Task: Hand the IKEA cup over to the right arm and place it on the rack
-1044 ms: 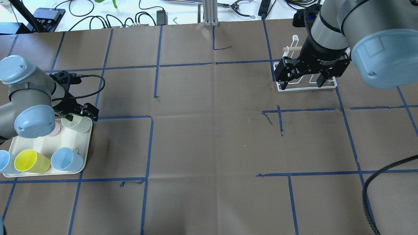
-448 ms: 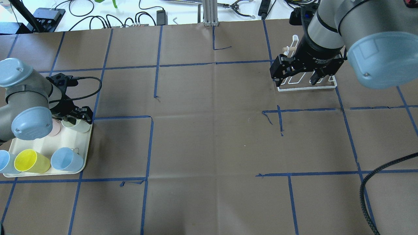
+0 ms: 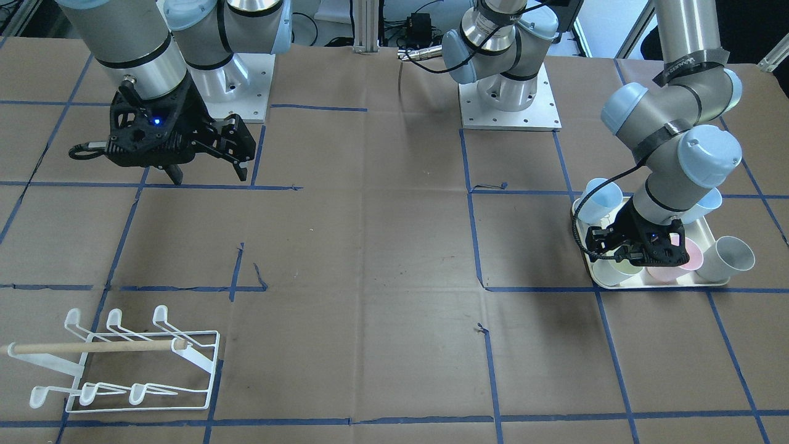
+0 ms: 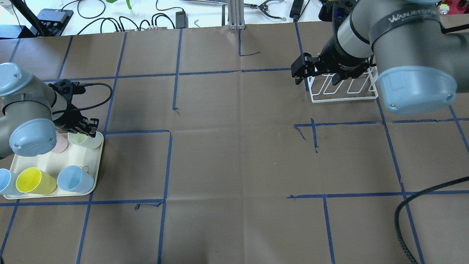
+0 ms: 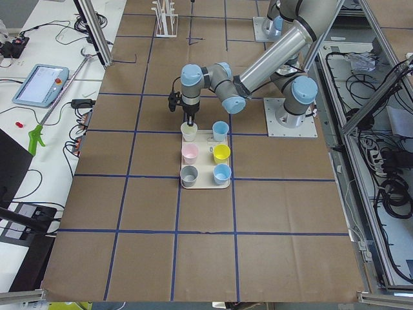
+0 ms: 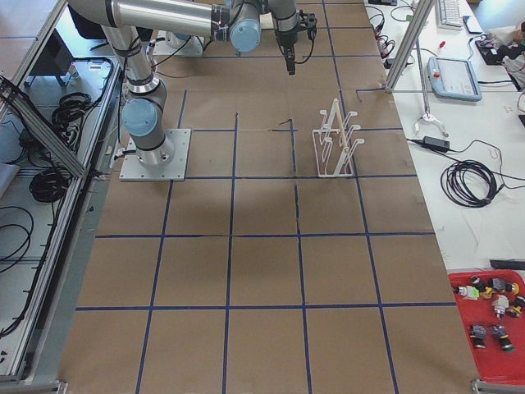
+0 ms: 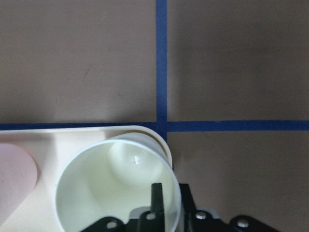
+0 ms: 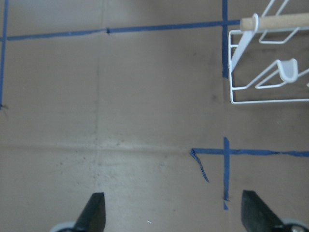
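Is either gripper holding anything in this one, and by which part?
The left gripper pinches the pale green cup by its rim wall, one finger inside, one outside; it sits on the tray. The right gripper is open, empty.

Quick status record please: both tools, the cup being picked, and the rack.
cup: pale green cup, upright in a corner of the tray
left tool: one finger inside that cup, one outside its wall; grip unconfirmed
right tool: open, empty, raised clear of the rack
rack prongs: no cups
handover: not yet begun
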